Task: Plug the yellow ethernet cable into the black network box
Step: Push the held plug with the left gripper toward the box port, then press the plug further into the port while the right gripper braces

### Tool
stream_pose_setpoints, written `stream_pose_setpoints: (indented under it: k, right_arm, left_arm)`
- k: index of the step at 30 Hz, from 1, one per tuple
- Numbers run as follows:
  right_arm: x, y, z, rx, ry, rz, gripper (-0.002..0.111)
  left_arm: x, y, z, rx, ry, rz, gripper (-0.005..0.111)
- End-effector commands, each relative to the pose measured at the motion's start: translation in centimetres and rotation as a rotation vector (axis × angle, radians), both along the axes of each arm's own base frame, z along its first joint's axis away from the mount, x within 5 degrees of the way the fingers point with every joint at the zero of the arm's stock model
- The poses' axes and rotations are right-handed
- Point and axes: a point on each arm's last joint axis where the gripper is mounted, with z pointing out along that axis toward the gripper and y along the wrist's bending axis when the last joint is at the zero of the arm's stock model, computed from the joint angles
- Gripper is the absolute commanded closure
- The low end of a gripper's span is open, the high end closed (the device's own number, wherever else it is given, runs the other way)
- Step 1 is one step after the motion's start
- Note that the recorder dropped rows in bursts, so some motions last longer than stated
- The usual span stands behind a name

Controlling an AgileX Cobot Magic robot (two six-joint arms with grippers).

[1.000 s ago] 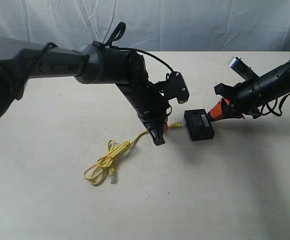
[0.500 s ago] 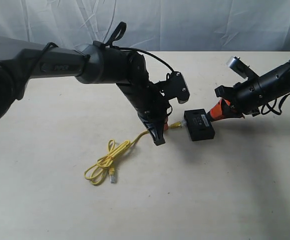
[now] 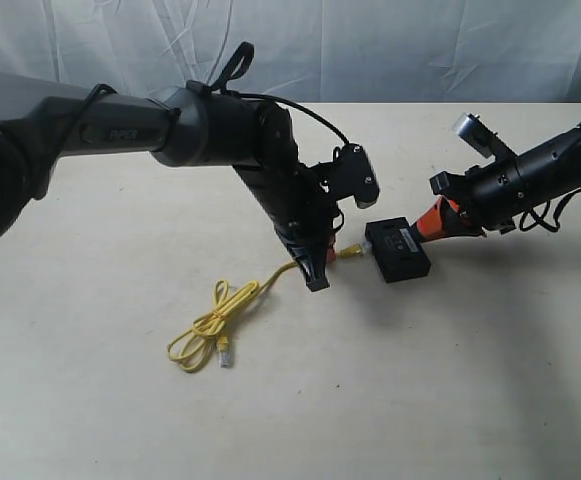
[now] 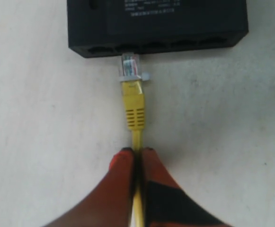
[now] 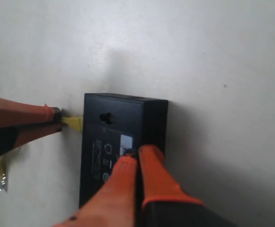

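Note:
The black network box (image 3: 398, 250) lies flat mid-table, its row of ports facing my left gripper (image 3: 322, 262). That gripper is shut on the yellow ethernet cable (image 4: 134, 106), pinching the cord just behind the yellow boot. The clear plug (image 4: 130, 66) has its tip at the mouth of one port of the box (image 4: 156, 23), with most of the plug still outside. My right gripper (image 5: 137, 153) is shut, its orange fingertips resting on the box (image 5: 111, 137) by the white label, near the edge away from the ports. The rest of the cable trails to a loose coil (image 3: 210, 325).
The cable's free end with its second plug (image 3: 224, 352) lies beside the coil at front left. A white cloth backdrop (image 3: 370, 50) hangs behind the table's far edge. The left arm's thick black links (image 3: 220, 130) reach in over the table's left half.
The box has slid a little toward the plug. Both grippers hold nearly the same places, and the coil has not moved.

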Motion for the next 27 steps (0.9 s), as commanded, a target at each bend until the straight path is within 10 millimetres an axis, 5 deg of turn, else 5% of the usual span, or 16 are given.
stream_pose_setpoints:
  k: [1,27]
  right_arm:
    - [-0.10,-0.05,-1.32,0.009,0.028,0.003,0.108]
    - [-0.16,0.00,-2.17,0.018,0.051,-0.005,0.108]
  left_arm:
    - [-0.14,0.11,1.16,0.006,-0.010,-0.011,0.107]
    - [0.02,0.51,1.57,0.042,-0.030,0.011,0.107]
